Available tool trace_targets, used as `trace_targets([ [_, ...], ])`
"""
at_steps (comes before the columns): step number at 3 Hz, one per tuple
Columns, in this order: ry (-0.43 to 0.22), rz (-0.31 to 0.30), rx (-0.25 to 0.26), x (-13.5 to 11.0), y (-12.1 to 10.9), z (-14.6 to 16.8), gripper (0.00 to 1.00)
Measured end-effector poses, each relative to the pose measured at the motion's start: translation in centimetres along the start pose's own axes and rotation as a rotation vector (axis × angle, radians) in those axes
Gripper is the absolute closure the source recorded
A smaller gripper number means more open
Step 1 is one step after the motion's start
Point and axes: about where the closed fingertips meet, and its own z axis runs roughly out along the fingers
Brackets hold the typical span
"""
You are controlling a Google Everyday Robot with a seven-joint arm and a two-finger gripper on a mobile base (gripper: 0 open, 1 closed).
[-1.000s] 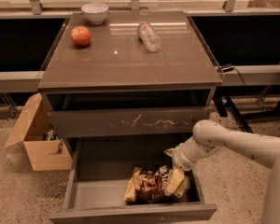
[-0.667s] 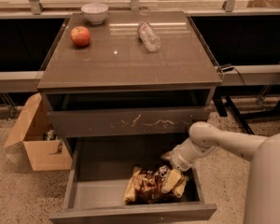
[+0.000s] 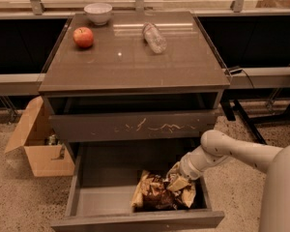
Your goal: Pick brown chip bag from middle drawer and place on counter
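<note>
The brown chip bag lies on the grey floor of the open middle drawer, at its front right. My gripper reaches down into the drawer from the right and rests on the bag's upper right part. The pale arm comes in from the lower right. The glossy counter is the top of the cabinet, above the drawers.
On the counter stand a red apple, a white bowl and a lying clear bottle. The drawer front with pale scratches sits just above the open drawer. An open cardboard box stands on the floor at the left.
My gripper has shifted slightly left and down against the bag's right part. The bag has stayed in the same spot in the drawer.
</note>
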Motion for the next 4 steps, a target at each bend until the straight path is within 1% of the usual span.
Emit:
trace_targets([
  [1, -0.124, -0.171, 0.144, -5.3, 3.2, -8.5, 0.99],
  [2, -0.215, -0.311, 0.248, -8.4, 5.7, -16.4, 1.0],
  [3, -0.215, -0.311, 0.247, -8.4, 5.7, -16.4, 1.0],
  [4, -0.258, -0.385, 0.274, -10.8, 6.5, -19.1, 1.0],
])
